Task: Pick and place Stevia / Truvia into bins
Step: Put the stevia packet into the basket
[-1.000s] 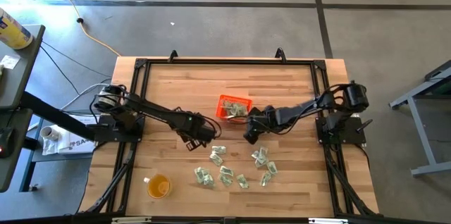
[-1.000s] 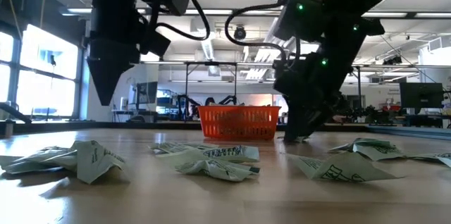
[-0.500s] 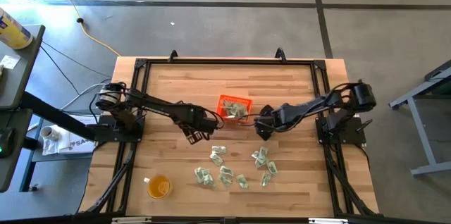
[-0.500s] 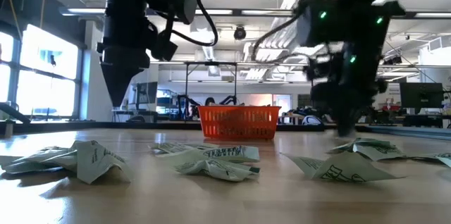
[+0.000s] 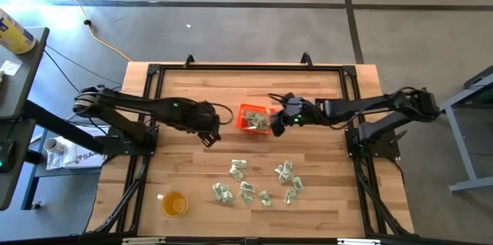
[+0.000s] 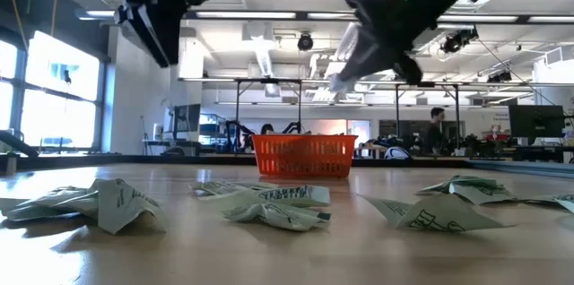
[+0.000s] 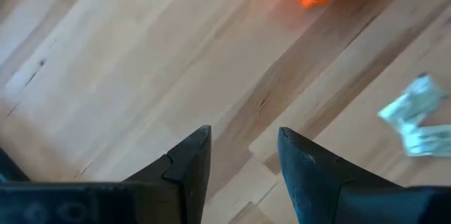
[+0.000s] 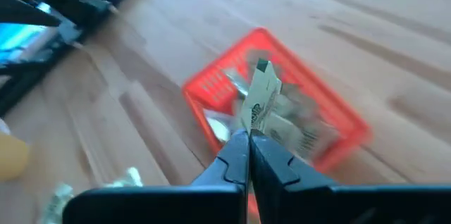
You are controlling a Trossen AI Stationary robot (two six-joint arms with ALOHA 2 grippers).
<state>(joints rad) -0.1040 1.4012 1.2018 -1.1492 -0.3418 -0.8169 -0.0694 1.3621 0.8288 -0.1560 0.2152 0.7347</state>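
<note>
The right pincer [image 8: 248, 146] hangs above the orange bin [image 5: 255, 117], its two fingers pressed together on the lower edge of one pale green and white sachet [image 8: 262, 101], which stands upright over the bin's open top. Inside the bin lie a few sachets already, seen past the held one. In the high view the right arm reaches in from the desk's right side with its pincer [image 5: 279, 119] at the bin's right edge. The left pincer [image 7: 243, 160] floats over bare wood to the left of the bin, its fingers spread apart with nothing between them; from above it [image 5: 206, 126] sits just beside the bin, not touching it. The remaining sachets [image 5: 245, 186] lie scattered on the desk [image 5: 185, 91] nearer the front edge, well apart from the bin, some crumpled. A round yellow cup [image 5: 172, 203] stands near the front left corner.
</note>
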